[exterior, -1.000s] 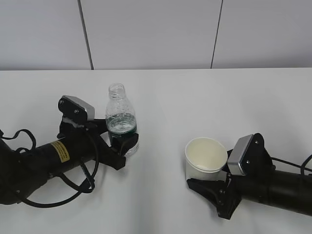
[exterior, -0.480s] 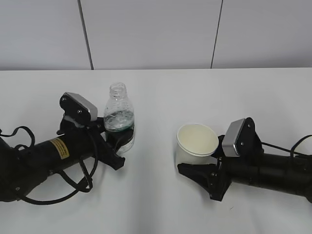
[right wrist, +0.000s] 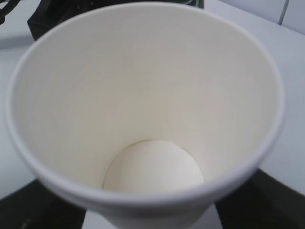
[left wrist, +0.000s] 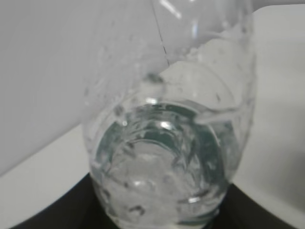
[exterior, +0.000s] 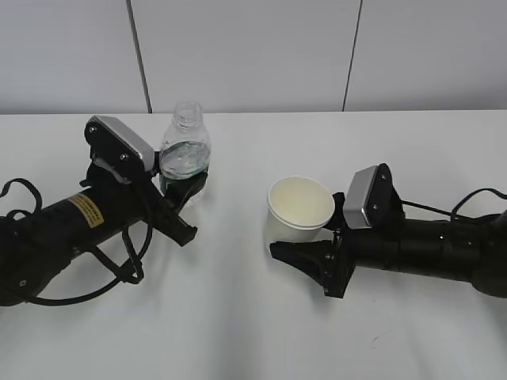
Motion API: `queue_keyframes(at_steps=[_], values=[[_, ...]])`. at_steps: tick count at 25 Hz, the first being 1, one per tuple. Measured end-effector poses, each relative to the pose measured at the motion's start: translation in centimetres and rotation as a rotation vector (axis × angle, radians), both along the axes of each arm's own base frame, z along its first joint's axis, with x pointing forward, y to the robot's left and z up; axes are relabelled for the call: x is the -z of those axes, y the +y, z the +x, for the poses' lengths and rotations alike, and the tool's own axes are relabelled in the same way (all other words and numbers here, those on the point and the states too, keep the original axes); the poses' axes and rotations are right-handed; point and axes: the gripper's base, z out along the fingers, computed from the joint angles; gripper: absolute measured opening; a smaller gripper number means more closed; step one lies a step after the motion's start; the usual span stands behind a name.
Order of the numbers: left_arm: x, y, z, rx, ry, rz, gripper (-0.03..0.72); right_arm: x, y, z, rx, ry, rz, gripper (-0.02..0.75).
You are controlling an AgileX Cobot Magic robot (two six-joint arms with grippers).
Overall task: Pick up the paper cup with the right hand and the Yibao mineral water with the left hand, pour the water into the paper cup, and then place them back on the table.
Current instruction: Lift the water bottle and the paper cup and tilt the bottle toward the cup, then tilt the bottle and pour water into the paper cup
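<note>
My left gripper, on the arm with the yellow sticker, is shut on the Yibao mineral water, a clear uncapped bottle with a green label band, held above the table and leaning a little left. The bottle fills the left wrist view. My right gripper is shut on the paper cup, white and cream inside, held upright above the table to the right of the bottle. The cup is empty and fills the right wrist view. The fingers are mostly hidden behind both objects.
Black cables loop on the table under the left arm, and a cable trails behind the right arm. A grey panelled wall stands behind the table's far edge.
Both arms have risen and moved toward the far side. The bottle has lifted off the table and moved left. The cup has lifted and moved left, toward the bottle.
</note>
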Motion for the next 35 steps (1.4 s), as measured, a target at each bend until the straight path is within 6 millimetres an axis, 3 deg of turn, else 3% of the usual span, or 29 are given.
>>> queue_keyframes(at_steps=[13,28,35], values=[[-0.9,-0.3,0.6,0.043,-0.29,0.299,0.33,-0.5,1.3,1.9,-0.08,0.08,-0.061,0.53],[-0.9,-0.1,0.7,0.057,-0.455,0.51,0.316,-1.2,4.6,2.2,-0.268,0.11,-0.112,0.53],[-0.9,-0.1,0.7,0.07,-0.545,0.626,0.316,-1.7,4.8,2.8,-0.28,0.123,-0.116,0.53]])
